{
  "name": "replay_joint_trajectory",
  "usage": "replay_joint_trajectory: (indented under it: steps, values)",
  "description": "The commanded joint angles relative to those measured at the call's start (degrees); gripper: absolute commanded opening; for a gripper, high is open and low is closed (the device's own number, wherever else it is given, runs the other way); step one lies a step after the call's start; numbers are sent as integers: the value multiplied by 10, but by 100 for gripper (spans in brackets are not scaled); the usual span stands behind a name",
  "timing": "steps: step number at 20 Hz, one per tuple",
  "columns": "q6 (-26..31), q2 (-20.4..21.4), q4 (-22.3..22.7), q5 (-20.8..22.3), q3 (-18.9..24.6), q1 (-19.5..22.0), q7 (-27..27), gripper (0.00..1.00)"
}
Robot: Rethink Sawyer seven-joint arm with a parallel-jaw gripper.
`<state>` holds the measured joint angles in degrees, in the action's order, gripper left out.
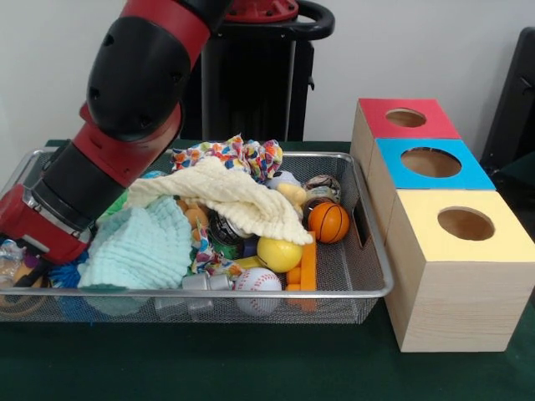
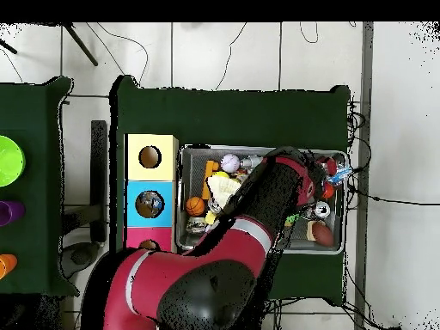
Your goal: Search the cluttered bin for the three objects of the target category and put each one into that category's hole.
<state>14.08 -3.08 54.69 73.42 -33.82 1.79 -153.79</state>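
The wire-mesh bin [image 1: 368,294] is full of toys and cloths; it also shows in the overhead view [image 2: 318,250]. My gripper [image 1: 17,269] is down in the bin's left end in the front view, at the bin's right end in the overhead view [image 2: 333,174]. The front view's left edge cuts off most of it. A clear crinkly bottle [image 1: 7,256] lies right against it at the picture's edge; a bit of blue [image 2: 341,174] shows there from above. I cannot tell whether it is held. No other bottle shows.
Three wooden boxes with round holes stand beside the bin: red top [image 1: 435,125], blue top [image 1: 468,175], yellow top [image 1: 510,242]. The bin holds a cream cloth [image 1: 226,194], a mint cloth [image 1: 142,246], an orange ball [image 1: 328,222], a yellow ball [image 1: 279,254] and a baseball [image 1: 257,281].
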Motion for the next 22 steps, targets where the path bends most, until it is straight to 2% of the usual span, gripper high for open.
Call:
replay_joint_trajectory:
  steps: [1, 10, 11, 18, 22]
  values:
    - [-46, -35, -34, 9, 56, -1, -30, 100]
    - [-39, -44, -33, 10, 42, -13, -55, 100]
    - [-39, -46, -33, 11, 39, -15, -60, 0]
    - [-42, -51, -37, 21, 32, -20, -74, 0]
    - [-38, -40, -28, -4, 41, -15, -46, 0]
